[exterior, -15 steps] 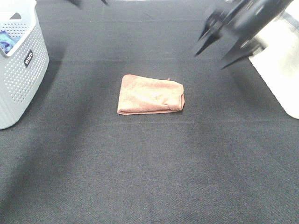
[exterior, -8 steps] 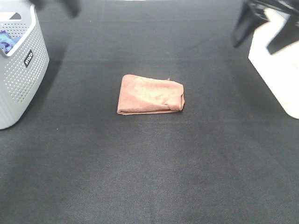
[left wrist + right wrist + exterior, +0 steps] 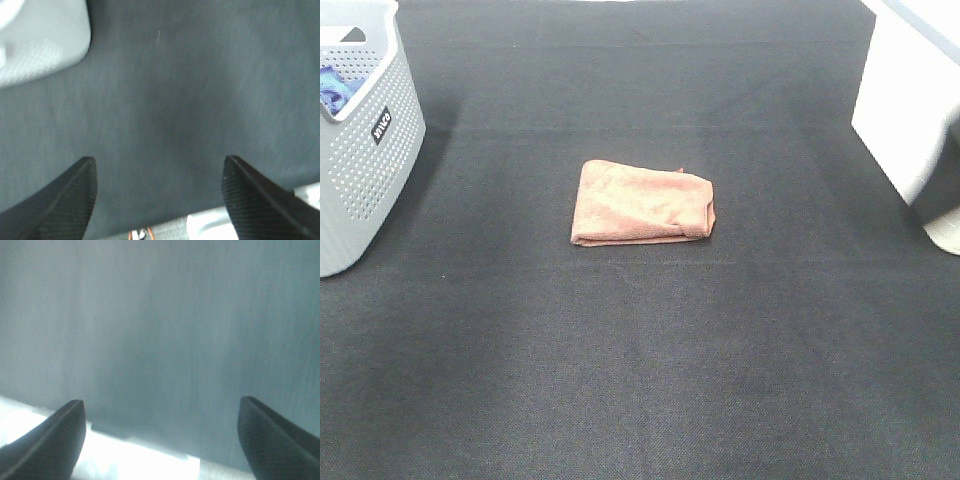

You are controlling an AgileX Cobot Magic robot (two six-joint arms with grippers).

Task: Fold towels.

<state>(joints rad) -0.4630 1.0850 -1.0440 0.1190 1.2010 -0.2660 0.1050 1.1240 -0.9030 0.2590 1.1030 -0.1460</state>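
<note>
The rust-brown towel [image 3: 642,203] lies folded into a small rectangle on the black cloth near the middle of the table in the exterior high view. Only a part of my right arm shows in that view, at the right edge. In the left wrist view my left gripper [image 3: 157,167] stands open, its dark fingers [image 3: 65,200] wide apart over bare black cloth. In the right wrist view my right gripper [image 3: 162,407] is open too, with nothing between its fingers [image 3: 272,440]. The towel appears in neither wrist view.
A grey perforated basket [image 3: 365,150] with a blue cloth [image 3: 332,88] inside stands at the far left; its corner [image 3: 40,45] shows in the left wrist view. A white box [image 3: 910,110] stands at the right edge. Black cloth [image 3: 640,360] covers the table.
Both arms have pulled back in the exterior high view, the right one toward the upper right and the left one toward the upper left. The towel has not moved.
</note>
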